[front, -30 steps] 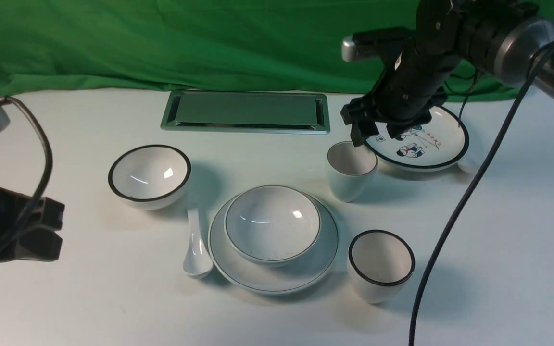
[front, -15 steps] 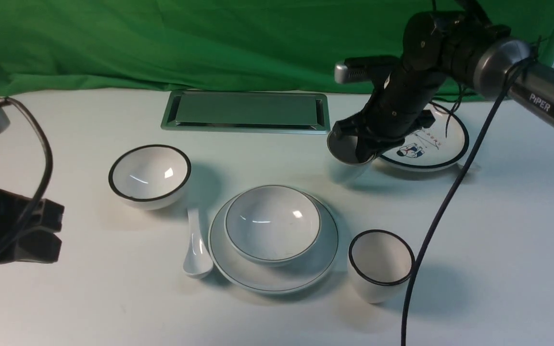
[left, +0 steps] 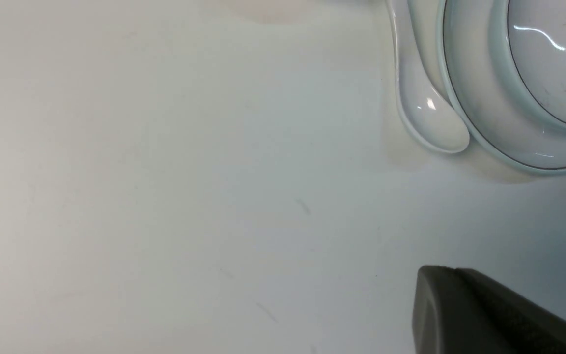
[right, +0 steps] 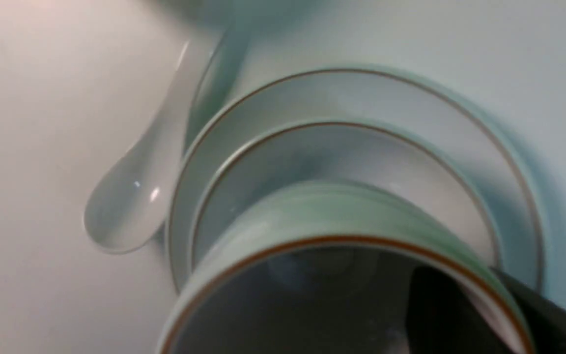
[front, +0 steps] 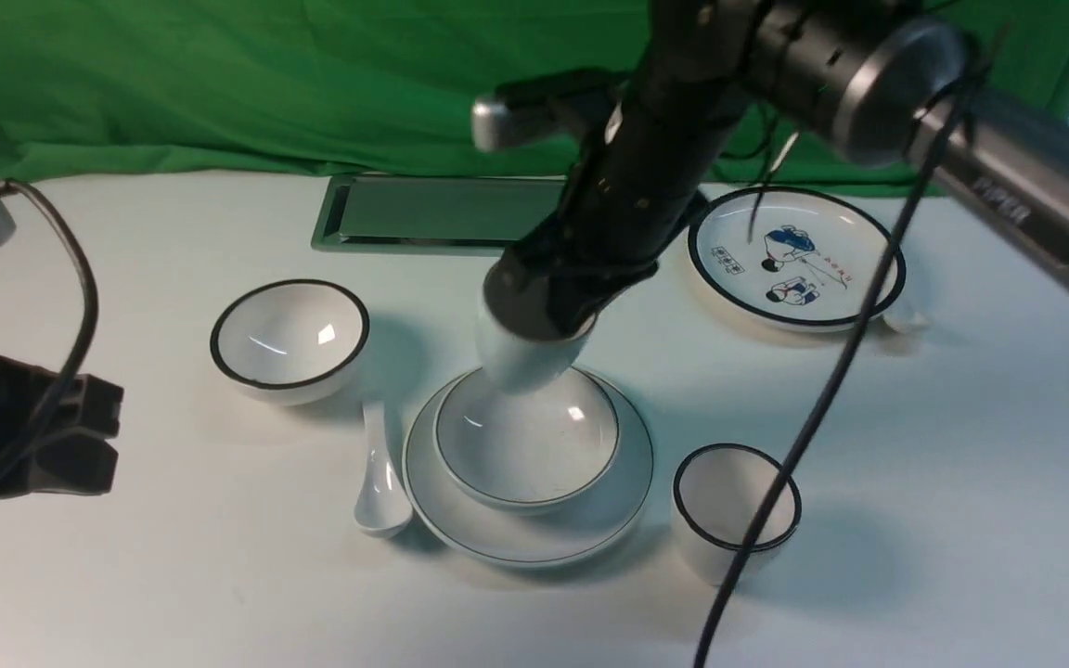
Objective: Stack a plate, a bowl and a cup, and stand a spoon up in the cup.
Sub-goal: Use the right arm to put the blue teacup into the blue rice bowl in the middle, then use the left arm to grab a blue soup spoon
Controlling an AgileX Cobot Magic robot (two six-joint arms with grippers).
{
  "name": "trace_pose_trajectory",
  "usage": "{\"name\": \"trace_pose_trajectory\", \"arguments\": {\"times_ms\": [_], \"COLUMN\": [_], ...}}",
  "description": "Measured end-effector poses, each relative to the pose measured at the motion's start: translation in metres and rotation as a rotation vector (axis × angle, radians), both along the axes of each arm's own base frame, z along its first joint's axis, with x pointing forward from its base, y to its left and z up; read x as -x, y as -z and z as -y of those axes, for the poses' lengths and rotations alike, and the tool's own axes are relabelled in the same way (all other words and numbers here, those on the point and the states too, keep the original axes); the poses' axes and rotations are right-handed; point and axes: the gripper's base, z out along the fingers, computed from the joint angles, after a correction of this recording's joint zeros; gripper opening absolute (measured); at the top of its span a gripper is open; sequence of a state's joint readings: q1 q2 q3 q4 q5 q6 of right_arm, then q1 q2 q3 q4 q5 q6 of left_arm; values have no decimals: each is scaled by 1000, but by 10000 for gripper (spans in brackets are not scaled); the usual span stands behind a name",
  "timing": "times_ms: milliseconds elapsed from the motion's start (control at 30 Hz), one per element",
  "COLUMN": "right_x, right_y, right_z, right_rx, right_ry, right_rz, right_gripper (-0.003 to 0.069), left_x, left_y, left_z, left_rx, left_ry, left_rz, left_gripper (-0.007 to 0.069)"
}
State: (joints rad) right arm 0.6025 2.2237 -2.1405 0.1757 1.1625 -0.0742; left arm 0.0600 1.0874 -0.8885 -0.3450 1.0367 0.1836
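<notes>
My right gripper (front: 564, 295) is shut on the wall of the small white cup (front: 527, 357), one finger inside the rim and one outside. The cup hangs just above the far side of the shallow white bowl (front: 525, 445), which sits on the plain white plate (front: 609, 506). In the right wrist view the cup's rim (right: 312, 216) fills the foreground over the bowl (right: 361, 147) and plate (right: 361, 91). The white spoon (front: 377, 482) lies on the table against the plate's left edge. My left gripper (front: 80, 436) is shut and empty at the far left, well short of the spoon (left: 430, 115).
A black-rimmed bowl (front: 289, 339) stands left of the stack and a black-rimmed cup (front: 736, 510) to its right front. A plate with blue cartoon figures (front: 794, 255) sits at the back right. A metal hatch (front: 405, 213) lies at the back, before the green cloth.
My right gripper shut on the cup beside the cartoon plate, lifted it and carried it left and nearer, to above the bowl. The left arm stayed put.
</notes>
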Motion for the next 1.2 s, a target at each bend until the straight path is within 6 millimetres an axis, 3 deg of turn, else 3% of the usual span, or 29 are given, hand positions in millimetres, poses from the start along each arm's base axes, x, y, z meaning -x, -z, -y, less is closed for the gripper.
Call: {"name": "trace_pose_trajectory", "arguments": {"times_ms": [167,267,333,500,667,800,833,867,900,967,1067,1133,1200], "right_x": [-1,-4,-4,-5,-5,-1,2,12,19,34,49,69,81], "right_y": [31,39,41,42,35,0,-18,-59,-83,-120,-145,-165,-168], "right_z": [-11,-11,-10,-9,-7,-1,3,14,23,39,54,76,91], "right_rx": [57,83,88,100,109,90,79,58,49,33,21,24,37], "right_ry": [-18,-12,-7,5,6,10,13,23,33,65,87,106,121], "right_rz": [-38,-42,-43,-39,-13,67,109,203,260,348,401,435,428], "right_gripper": [95,118,139,284,351,367,369,371,372,374,374,372,356], "left_x": [0,0,0,0,0,0,-1,-5,-11,-21,-32,-50,-60], "left_y": [0,0,0,0,0,0,0,-2,-3,-7,-5,7,17], "left_z": [0,-1,-1,-1,-1,0,0,2,4,12,25,43,55], "left_rx": [-4,-10,-10,-11,-9,15,20,31,28,23,11,-49,-90], "left_ry": [2,3,3,3,-2,-27,-31,-41,-35,-18,1,14,24], "left_rz": [-3,-5,-5,-5,-6,-13,-13,-15,-9,7,-1,-51,-90], "left_gripper": [6,6,6,6,6,6,4,0,-1,-2,-5,-6,-6]}}
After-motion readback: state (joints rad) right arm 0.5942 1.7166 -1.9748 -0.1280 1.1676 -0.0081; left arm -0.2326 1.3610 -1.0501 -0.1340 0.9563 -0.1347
